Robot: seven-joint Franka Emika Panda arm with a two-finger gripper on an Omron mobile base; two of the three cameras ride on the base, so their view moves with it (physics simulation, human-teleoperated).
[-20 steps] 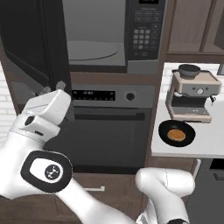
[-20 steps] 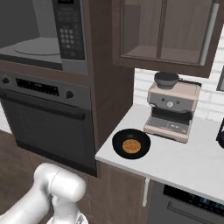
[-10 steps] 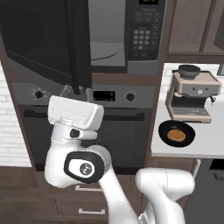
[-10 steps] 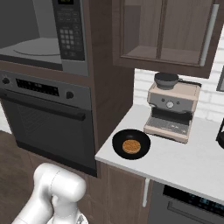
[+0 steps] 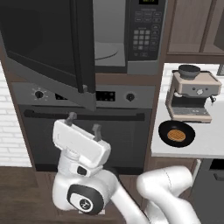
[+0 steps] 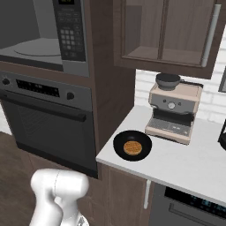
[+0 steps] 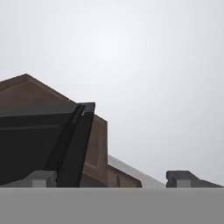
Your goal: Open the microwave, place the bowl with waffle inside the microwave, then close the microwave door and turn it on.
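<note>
The microwave (image 5: 111, 41) (image 6: 31, 44) stands open, its turntable showing inside. The microwave door (image 5: 43, 43) hangs swung out to the left, and its dark edge (image 7: 74, 144) rises in the hand view. My gripper (image 5: 83, 122) (image 7: 111, 178) points upward below the door's lower free corner and in front of the oven. It is open, with nothing between its fingers. The bowl with waffle (image 5: 176, 134) (image 6: 132, 145), black with a golden waffle in it, sits on the white counter to the right, far from the gripper.
A wall oven (image 5: 87, 127) (image 6: 44, 114) with a long bar handle sits under the microwave. The keypad (image 5: 146, 35) (image 6: 70, 31) is on the microwave's right side. A coffee machine (image 5: 192, 96) (image 6: 172, 110) stands just behind the bowl on the counter (image 5: 205, 146).
The hand has come down and to the right, away from the door's edge, to a spot in front of the oven. Its fingers have spread wider. The door's free edge has swung back toward the microwave.
</note>
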